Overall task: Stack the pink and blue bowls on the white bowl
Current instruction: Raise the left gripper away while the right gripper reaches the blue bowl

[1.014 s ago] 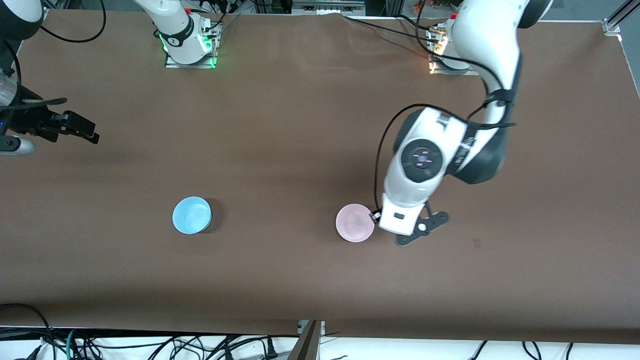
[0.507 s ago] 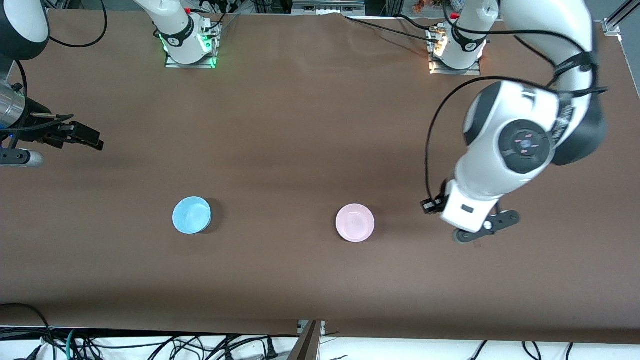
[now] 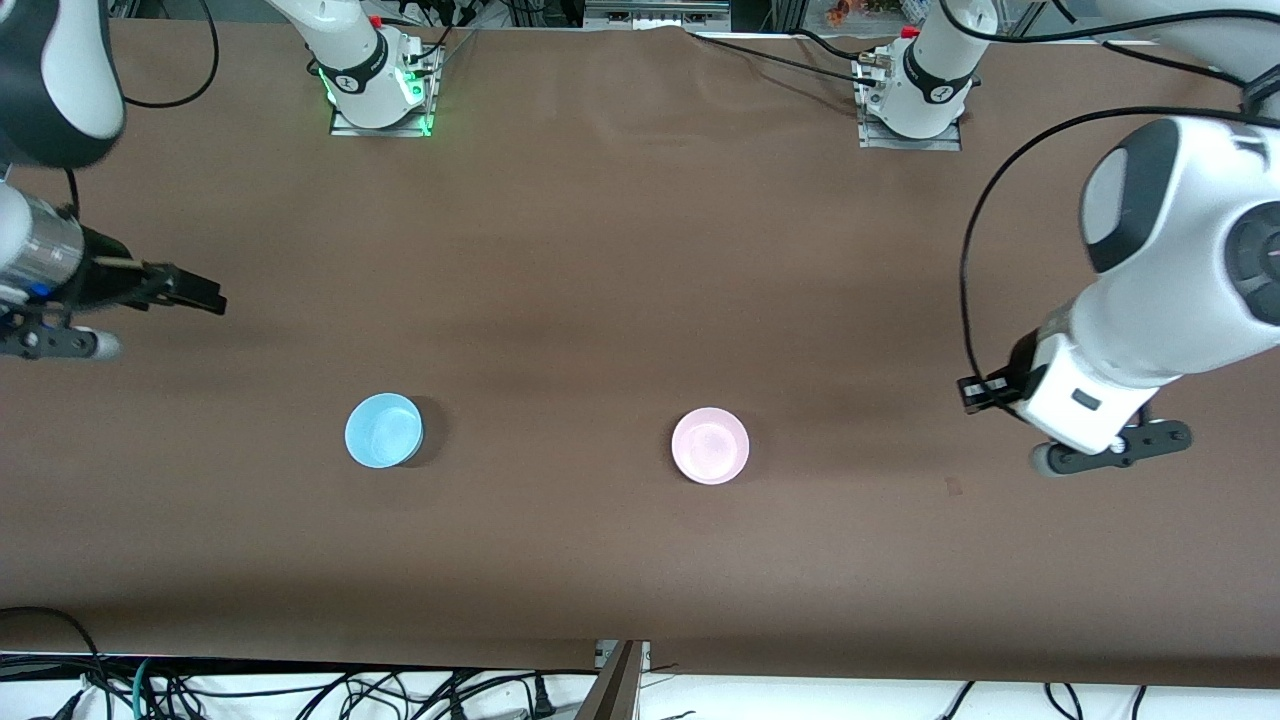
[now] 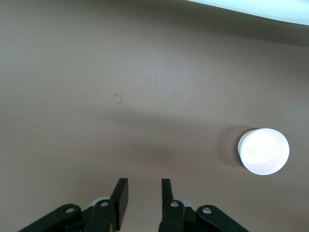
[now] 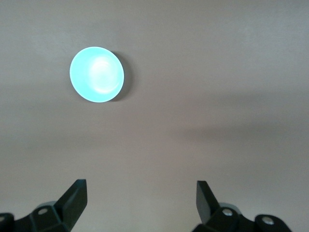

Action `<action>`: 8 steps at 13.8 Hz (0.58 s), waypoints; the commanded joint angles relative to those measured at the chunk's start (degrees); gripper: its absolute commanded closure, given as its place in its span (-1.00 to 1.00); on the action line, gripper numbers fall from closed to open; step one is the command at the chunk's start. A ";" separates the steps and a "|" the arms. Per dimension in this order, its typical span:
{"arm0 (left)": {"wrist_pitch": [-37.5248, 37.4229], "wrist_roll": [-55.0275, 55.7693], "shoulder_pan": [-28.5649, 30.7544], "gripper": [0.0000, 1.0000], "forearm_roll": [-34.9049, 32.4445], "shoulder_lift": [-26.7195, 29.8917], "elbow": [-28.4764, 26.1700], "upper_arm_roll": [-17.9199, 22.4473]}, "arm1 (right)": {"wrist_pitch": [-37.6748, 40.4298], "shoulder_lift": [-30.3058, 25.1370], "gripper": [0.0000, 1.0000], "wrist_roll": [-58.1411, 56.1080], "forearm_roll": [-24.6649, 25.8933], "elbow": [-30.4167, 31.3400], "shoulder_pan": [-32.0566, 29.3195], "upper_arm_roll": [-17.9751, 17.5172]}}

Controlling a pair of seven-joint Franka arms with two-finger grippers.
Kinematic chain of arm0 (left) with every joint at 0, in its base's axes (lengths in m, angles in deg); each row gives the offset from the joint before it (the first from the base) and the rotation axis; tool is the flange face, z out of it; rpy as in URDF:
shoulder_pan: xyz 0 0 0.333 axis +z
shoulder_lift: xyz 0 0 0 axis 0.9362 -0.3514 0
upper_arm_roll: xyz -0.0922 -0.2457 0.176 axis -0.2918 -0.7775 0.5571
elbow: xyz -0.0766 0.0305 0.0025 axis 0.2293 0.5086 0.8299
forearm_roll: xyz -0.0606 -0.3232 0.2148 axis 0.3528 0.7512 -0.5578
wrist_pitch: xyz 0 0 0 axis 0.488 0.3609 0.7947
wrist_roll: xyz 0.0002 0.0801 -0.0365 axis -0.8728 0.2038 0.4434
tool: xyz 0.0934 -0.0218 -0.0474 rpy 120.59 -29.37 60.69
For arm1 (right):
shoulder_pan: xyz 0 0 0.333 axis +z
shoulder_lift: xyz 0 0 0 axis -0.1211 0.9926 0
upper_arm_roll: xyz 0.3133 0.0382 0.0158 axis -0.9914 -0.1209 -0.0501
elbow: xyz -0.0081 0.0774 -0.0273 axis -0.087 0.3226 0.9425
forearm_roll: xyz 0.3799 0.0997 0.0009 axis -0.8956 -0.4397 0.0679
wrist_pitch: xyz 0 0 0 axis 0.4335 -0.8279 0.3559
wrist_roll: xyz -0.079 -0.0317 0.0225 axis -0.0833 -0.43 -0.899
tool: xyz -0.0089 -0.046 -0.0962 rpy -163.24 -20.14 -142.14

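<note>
Counting from the big stuff down: one brown tabletop (image 3: 600, 250), two arms, two bowls in view, two grippers.

Left arm (image 3: 1170, 290) hangs over the tabletop at its own end. Right arm (image 3: 45, 265) hangs over its own end of the tabletop.

Bowls: one pink bowl (image 3: 710, 446), one blue bowl (image 3: 384, 431). Both are upright on the tabletop, well apart from each other, nothing inside either. Can't tell if anything sits under the pink one.

Left gripper (image 4: 145, 186): fingers a narrow gap apart, nothing between them, over bare tabletop. The pink bowl is well apart from it, off toward the right arm's end. It shows in the left wrist view too, washed out nearly white.

Right gripper (image 5: 142, 186): fingers spread wide, holding nothing, over bare tabletop. The blue bowl is well apart from it, off toward the left arm's end, between this gripper and the pink bowl.
</note>
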State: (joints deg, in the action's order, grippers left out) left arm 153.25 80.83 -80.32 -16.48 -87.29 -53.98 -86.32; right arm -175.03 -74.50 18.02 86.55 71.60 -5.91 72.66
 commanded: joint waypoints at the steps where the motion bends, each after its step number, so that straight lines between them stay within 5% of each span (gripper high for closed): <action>1: -2.23 -5.33 1.57 0.23 1.34 2.75 -2.06 -0.03 | -4.68 5.37 -1.00 -0.28 -0.15 -0.19 0.36 -0.39; 8: -2.86 -15.27 7.54 0.21 1.87 8.46 -8.91 -0.03 | -22.53 20.23 -1.00 0.77 -0.94 -0.10 3.60 -0.48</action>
State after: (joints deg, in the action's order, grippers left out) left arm 150.25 68.59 -74.66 -16.42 -82.59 -58.45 -86.25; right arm -195.31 -56.57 18.40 86.46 72.34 -2.83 72.16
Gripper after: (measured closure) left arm 0.608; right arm 0.000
